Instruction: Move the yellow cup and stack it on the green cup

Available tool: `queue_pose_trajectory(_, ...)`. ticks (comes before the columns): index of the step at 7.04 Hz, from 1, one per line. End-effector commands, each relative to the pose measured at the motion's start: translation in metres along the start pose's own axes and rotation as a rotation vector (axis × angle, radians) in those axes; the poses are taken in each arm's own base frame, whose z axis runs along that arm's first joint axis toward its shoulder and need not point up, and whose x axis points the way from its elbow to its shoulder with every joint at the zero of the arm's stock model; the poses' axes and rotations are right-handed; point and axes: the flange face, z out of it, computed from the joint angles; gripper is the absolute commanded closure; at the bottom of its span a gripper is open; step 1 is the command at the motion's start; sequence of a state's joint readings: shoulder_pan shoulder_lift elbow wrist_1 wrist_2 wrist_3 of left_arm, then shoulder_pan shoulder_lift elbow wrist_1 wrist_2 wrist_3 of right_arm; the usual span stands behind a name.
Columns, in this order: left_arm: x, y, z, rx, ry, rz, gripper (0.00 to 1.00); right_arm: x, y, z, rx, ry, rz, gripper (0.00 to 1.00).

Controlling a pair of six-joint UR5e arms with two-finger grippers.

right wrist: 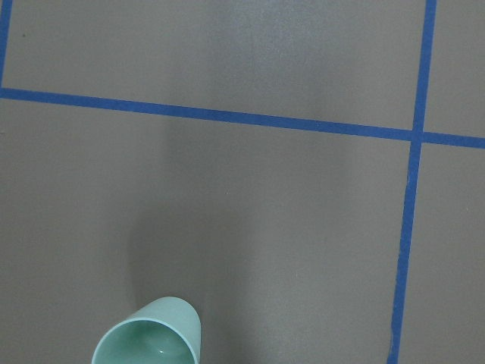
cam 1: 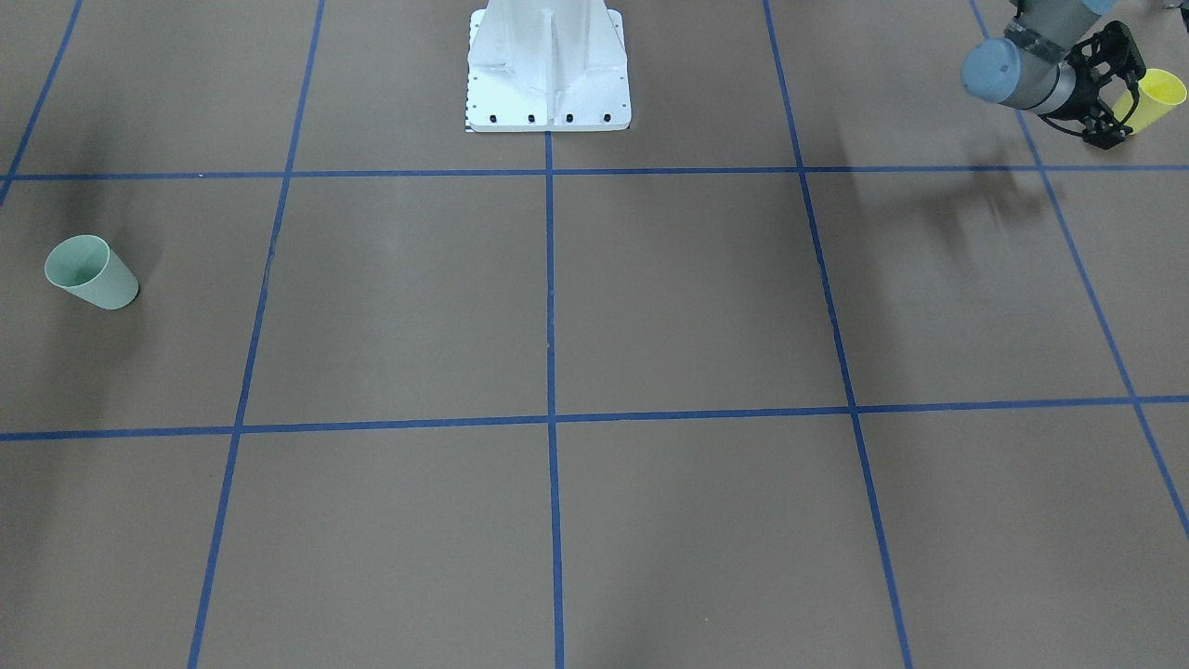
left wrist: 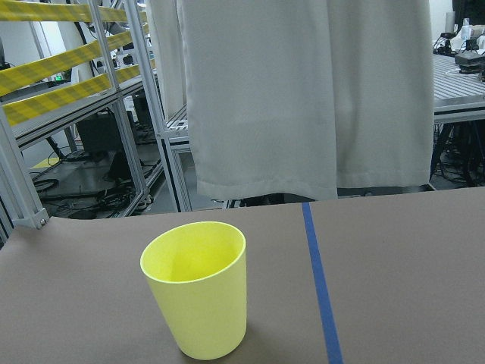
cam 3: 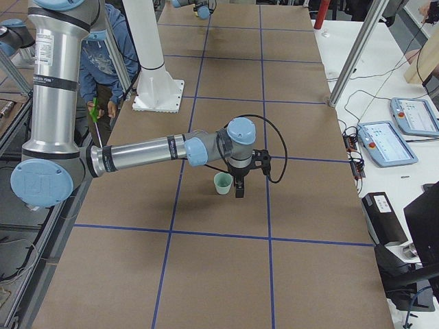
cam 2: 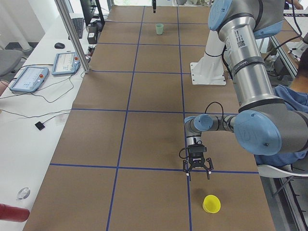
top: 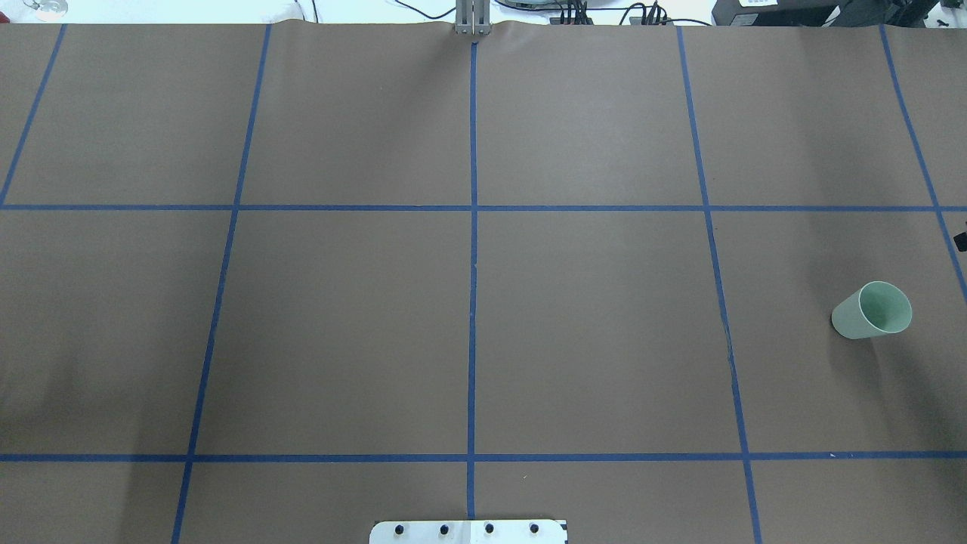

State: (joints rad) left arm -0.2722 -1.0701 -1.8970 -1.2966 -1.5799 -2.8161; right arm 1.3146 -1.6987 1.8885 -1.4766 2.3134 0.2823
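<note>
The yellow cup [cam 1: 1156, 98] stands upright near the table's left end, also in the exterior left view [cam 2: 211, 204] and the left wrist view [left wrist: 198, 288]. My left gripper [cam 1: 1117, 93] hovers low just short of it, fingers spread and empty, clear of the cup; it also shows in the exterior left view [cam 2: 197, 176]. The green cup [top: 872, 310] stands upright near the table's right end [cam 1: 91, 272] [right wrist: 150, 337]. My right gripper [cam 3: 238, 186] points down close beside the green cup [cam 3: 223, 183]. It is open.
The white robot base [cam 1: 548, 70] stands at the table's near-robot edge, in the middle. Blue tape lines [top: 472, 302] grid the brown tabletop. A bench with teach pendants [cam 2: 29, 77] and a metal post [cam 2: 72, 33] flank the far side. A seated person [cam 2: 293, 101] is behind the robot.
</note>
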Motion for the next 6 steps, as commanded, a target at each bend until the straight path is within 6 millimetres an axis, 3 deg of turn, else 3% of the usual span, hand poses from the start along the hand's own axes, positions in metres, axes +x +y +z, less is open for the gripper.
queue_pose_trajectory(1,-0.004,0.008,0.022,0.034,0.002,-0.026,0.0,0.0,0.001,0.0,-0.002,-0.002,0.001,0.0)
queue_pose_trajectory(2,-0.005,0.012,0.023,0.023,0.007,-0.024,0.0,0.001,0.002,0.0,-0.003,-0.002,0.002,0.0)
queue_pose_trajectory(4,-0.03,0.035,0.032,0.048,0.0,-0.027,0.0,0.0,0.004,-0.001,-0.001,0.0,0.0,0.0)
queue_pose_trajectory(5,-0.032,0.037,0.04,0.052,-0.009,-0.02,0.0,0.002,0.006,0.0,-0.004,0.001,0.003,0.0)
queue_pose_trajectory(6,-0.03,0.04,0.062,0.06,-0.01,-0.018,0.0,0.003,0.007,0.001,-0.005,0.002,0.004,0.0)
